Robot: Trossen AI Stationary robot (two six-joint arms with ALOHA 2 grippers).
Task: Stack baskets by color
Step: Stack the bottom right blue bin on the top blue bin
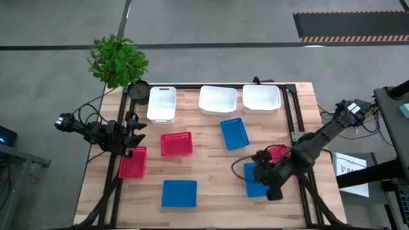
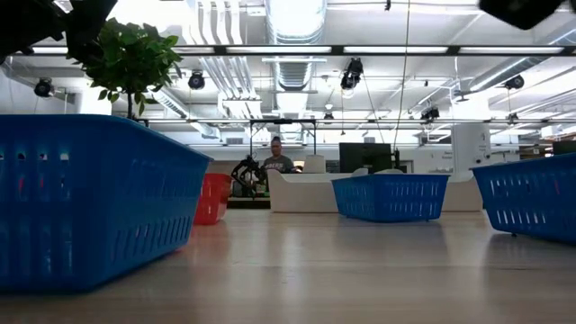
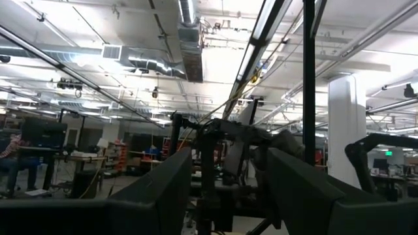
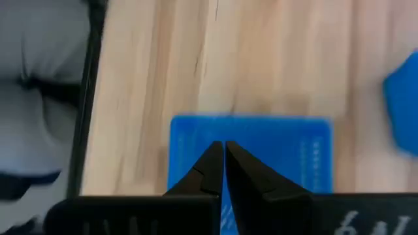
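Three white baskets (image 1: 217, 99) stand in a row along the far edge. Two red baskets (image 1: 176, 144) (image 1: 132, 162) rest on the left half. Blue baskets sit at the middle (image 1: 234, 133), near the front edge (image 1: 179, 193) and at the near right (image 1: 254, 185). My right gripper (image 1: 265, 179) (image 4: 223, 153) is shut and slants down over that near-right blue basket (image 4: 251, 137), clear of it. My left gripper (image 1: 137, 135) (image 3: 222, 196) hangs open at the table's left edge, tipped upward, nothing between its fingers.
A potted plant (image 1: 118, 61) and a dark round pot (image 1: 138, 90) stand at the far left corner. A red shape (image 1: 276, 152) shows under my right arm; what it is I cannot tell. Bare wood (image 1: 211, 172) lies between the baskets. A person (image 2: 276, 157) stands far behind the table.
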